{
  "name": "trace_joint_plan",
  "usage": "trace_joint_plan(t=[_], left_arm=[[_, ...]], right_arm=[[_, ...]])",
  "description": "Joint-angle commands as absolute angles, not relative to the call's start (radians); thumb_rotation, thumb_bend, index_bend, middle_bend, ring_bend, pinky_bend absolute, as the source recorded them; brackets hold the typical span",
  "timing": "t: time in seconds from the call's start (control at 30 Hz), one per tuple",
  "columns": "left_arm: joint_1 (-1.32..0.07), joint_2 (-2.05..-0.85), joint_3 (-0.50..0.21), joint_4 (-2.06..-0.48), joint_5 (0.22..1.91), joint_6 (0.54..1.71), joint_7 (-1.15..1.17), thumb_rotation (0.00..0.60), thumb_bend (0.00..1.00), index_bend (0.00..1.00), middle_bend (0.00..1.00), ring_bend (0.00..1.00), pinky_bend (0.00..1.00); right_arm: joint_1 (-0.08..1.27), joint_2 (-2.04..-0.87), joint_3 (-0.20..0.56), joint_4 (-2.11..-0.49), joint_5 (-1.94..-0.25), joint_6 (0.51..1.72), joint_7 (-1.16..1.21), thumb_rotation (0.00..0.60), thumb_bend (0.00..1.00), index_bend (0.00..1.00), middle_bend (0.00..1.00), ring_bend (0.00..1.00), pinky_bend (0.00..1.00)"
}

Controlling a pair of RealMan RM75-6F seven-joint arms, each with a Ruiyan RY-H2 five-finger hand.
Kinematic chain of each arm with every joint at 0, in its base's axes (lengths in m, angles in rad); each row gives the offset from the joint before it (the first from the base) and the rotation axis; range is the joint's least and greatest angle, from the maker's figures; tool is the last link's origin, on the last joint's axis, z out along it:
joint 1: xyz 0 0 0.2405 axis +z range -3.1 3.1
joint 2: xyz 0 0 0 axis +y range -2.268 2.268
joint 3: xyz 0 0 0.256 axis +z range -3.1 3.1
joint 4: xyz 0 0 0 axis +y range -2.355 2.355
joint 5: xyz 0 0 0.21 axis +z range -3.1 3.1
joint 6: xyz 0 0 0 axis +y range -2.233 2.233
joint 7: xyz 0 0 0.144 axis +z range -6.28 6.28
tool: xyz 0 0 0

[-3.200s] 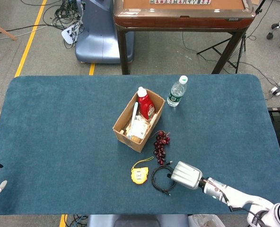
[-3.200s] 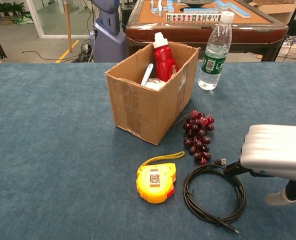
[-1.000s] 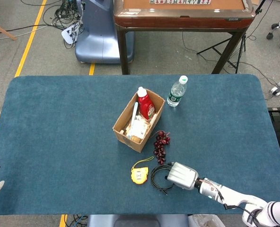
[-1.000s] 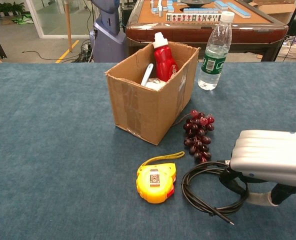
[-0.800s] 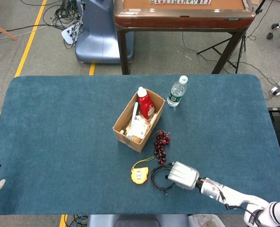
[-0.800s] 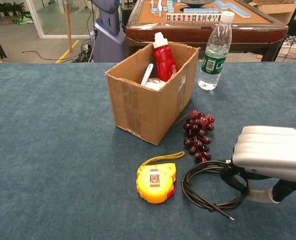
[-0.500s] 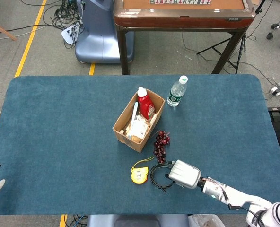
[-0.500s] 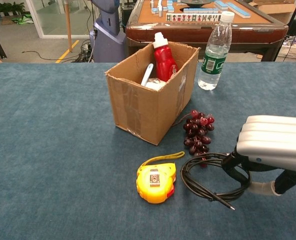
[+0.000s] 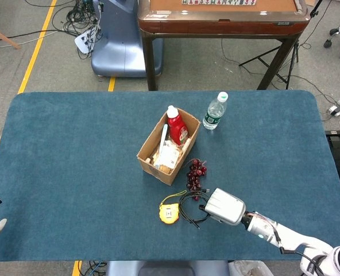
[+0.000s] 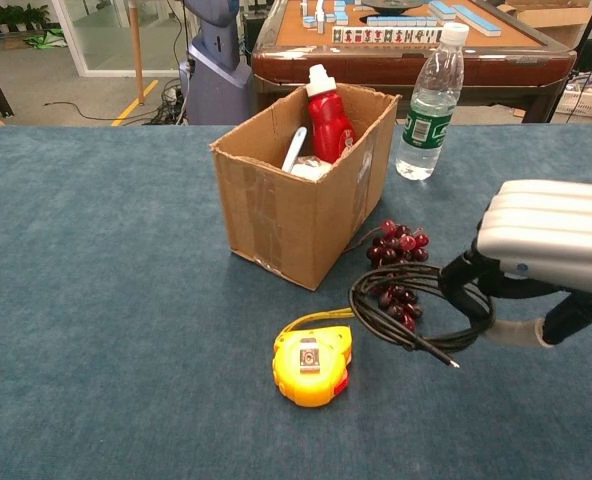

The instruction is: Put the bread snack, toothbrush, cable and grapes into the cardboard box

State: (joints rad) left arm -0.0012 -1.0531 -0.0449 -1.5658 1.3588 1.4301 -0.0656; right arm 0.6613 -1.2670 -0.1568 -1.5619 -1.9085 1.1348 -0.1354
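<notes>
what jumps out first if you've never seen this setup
The right hand stands out first, holding a coiled black cable lifted off the blue table, in front of the dark red grapes. Next is the open cardboard box mid-table with a red bottle standing in it, and a yellow tape measure lying in front of the box.

The coiled black cable [image 10: 416,315] hangs lifted from the right hand [image 10: 541,260], over dark red grapes [image 10: 399,262] beside the open brown cardboard box [image 10: 276,210].
</notes>
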Motion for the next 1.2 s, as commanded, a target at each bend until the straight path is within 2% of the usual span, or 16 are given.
trace_joint_plan(t=[0.03,0.67,1.2], left_arm=[[-0.001,-1.053,-0.045,-1.566,1.358,1.429,-0.066,0.600,0.21,0.39,0.41,0.32,0.49],[-0.002,-1.053,-0.044,-1.560,1.358,1.425,-0.070,0.600,0.21,0.39,0.41,0.32,0.49],[-0.002,-1.052,-0.045,-1.560,1.357,1.424,-0.082,0.600,0.21,0.39,0.41,0.32,0.49]], right_arm=[[0.663,-1.249,-0.136,-1.590,-1.911,1.151,-0.152,0.600,0.51,0.68,1.00,1.00,1.00],[0.671,-1.150,-0.007,-1.742,-1.876,1.194,-0.258,0.600,0.51,0.68,1.00,1.00,1.00],[0.749,-1.180,0.157,-1.724,-1.651,1.066,-0.327,0.600,0.51,0.68,1.00,1.00,1.00]])
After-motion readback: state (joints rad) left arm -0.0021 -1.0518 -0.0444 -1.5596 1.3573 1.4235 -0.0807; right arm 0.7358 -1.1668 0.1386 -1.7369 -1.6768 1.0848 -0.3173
